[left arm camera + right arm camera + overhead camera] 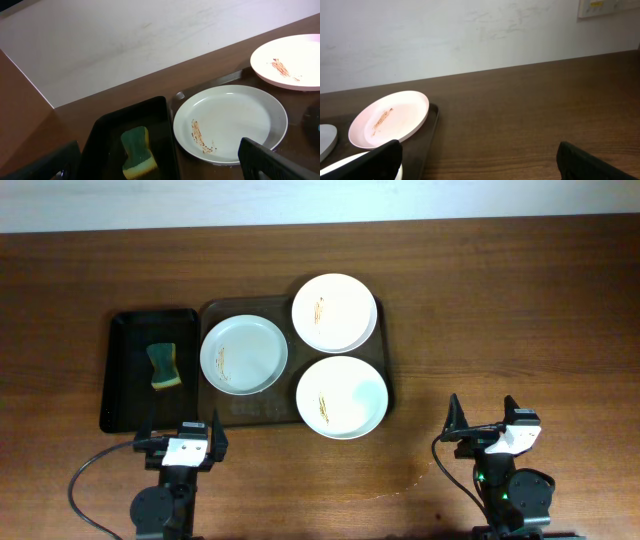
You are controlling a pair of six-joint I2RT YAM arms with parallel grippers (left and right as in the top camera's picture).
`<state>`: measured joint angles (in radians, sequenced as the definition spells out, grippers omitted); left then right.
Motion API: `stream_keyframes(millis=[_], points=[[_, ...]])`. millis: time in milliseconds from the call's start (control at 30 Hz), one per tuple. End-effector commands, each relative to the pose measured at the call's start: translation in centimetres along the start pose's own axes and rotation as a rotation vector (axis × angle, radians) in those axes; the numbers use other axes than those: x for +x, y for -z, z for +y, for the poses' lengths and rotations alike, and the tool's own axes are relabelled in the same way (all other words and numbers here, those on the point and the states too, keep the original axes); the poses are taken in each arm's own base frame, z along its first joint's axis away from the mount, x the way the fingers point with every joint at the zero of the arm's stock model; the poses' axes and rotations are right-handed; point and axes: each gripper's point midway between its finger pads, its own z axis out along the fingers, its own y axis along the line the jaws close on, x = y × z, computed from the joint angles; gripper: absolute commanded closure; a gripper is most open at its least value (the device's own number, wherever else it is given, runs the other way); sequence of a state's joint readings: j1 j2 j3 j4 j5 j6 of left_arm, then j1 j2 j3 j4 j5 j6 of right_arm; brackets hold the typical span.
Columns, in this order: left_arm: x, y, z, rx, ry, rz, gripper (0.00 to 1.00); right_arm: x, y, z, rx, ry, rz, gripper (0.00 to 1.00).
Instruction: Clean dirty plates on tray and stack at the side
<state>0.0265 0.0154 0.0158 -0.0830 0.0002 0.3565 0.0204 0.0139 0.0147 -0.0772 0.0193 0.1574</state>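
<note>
Both sets of fingers are spread apart and holding nothing, left gripper (180, 438) just below the black tray (125, 395) with the sponge (165, 367), right gripper (482, 422) over bare table. All three plates (244, 355) lie streaked on the brown tray (240, 412). They look stiff, light and slick, so I'd pinch a raised rim.
</note>
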Motion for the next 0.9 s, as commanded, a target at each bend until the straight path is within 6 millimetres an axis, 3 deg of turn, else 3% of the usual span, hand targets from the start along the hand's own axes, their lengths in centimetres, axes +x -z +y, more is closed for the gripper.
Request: stream_keyframes(millis=[0,133,233,367,600,733,767,867], points=[[0.2,0.0,0.2,-0.012,-0.016,0.002,0.01,0.3,0.0,-0.2,0.014,0.001,0.0,0.01],[-0.2,0.0,1.1,-0.063,-0.015,-0.008,0.01,0.2,0.0,-0.1,0.006,0.0,-0.003,0.02],[-4.1,0.4,0.2,0.007,-0.022,-0.184,0.01,-0.1,0.0,0.4,-0.024,0.0,-0.013,0.02],[-5.6,0.7,0.5,-0.003,-0.026,-0.245,0.01,-1.5,0.3,1.6,-0.081,0.001,-0.043,0.02],[-8.3,1.2,1.9,-0.02,0.062,-0.275,0.01,-7.1,1.7,2.4,-0.097,0.003,-0.14,0.02],[-11.1,-0.2,2.8,0.028,0.095,-0.179,0.01,-10.8,2.1,3.0,-0.093,0.002,-0.108,0.02],[-13.0,-1.3,3.4,0.044,0.096,-0.144,0.01,-12.1,2.0,3.2,-0.091,0.002,-0.098,0.02],[-16.1,-4.2,4.0,0.114,0.103,-0.03,0.01,-14.3,1.1,3.6,-0.082,0.001,-0.038,0.02]])
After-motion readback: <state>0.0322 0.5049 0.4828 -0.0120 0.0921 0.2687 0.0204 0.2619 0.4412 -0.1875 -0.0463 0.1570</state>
